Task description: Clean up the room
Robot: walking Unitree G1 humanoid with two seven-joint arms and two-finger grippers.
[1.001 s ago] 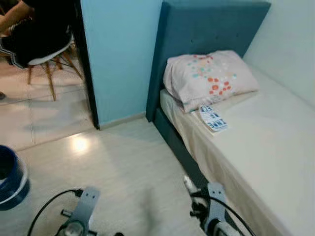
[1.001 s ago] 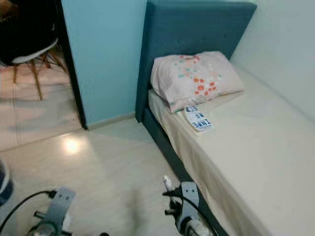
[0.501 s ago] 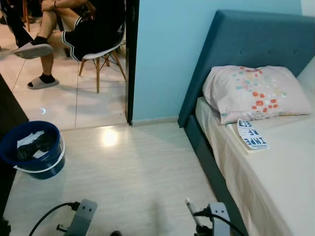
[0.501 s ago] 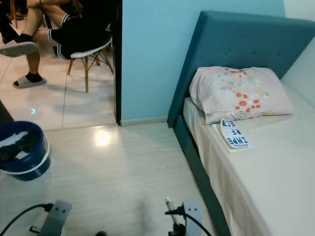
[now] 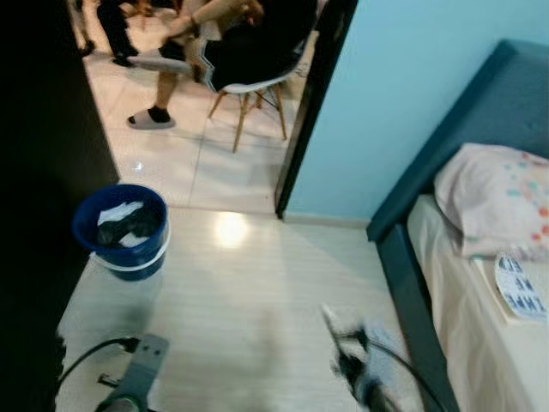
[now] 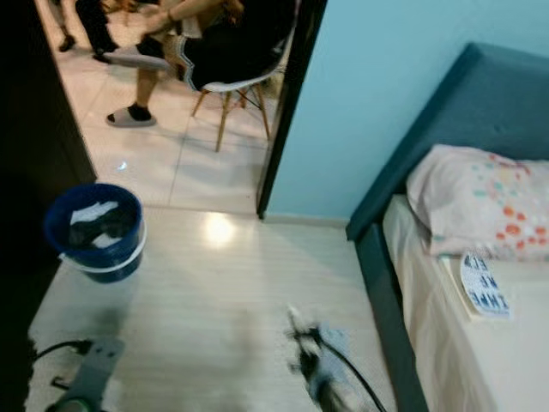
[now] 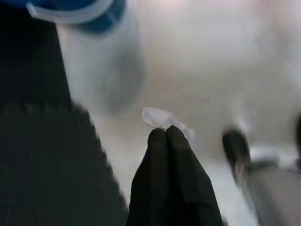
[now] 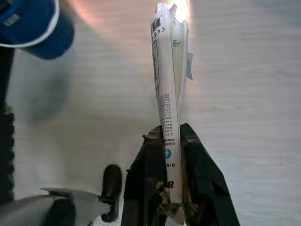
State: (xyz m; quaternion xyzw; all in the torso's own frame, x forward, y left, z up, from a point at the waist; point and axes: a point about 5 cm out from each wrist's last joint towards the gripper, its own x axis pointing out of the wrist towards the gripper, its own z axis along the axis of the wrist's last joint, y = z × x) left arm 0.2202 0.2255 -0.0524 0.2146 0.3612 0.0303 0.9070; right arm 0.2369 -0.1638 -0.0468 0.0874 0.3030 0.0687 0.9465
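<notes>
The right gripper [image 8: 170, 141] is clamped on a flattened paper wrapper [image 8: 168, 84] printed with small text and a barcode; the wrapper's long axis runs straight out along the fingers, its free end pointing away from the wrist over the pale floor [image 5: 249, 300]. From the head it is just a blurred pale sliver [image 5: 330, 319] above the right wrist, near the dark blue frame of the bed [image 5: 412, 283]. The left gripper [image 7: 165, 133] has its fingers pressed together on a small crumpled white scrap [image 7: 162, 118]; the head views show that arm's wrist bracket low down. The blue bucket [image 5: 120, 230], already holding white and dark rubbish, stands on the floor well left of the bed, close to the doorway. On the bed lie a patterned pillow [image 5: 493, 202] and, just beside it, a book [image 5: 519, 287]. Beyond the doorway a person [image 5: 240, 43] sits on a white chair [image 5: 257, 90].
</notes>
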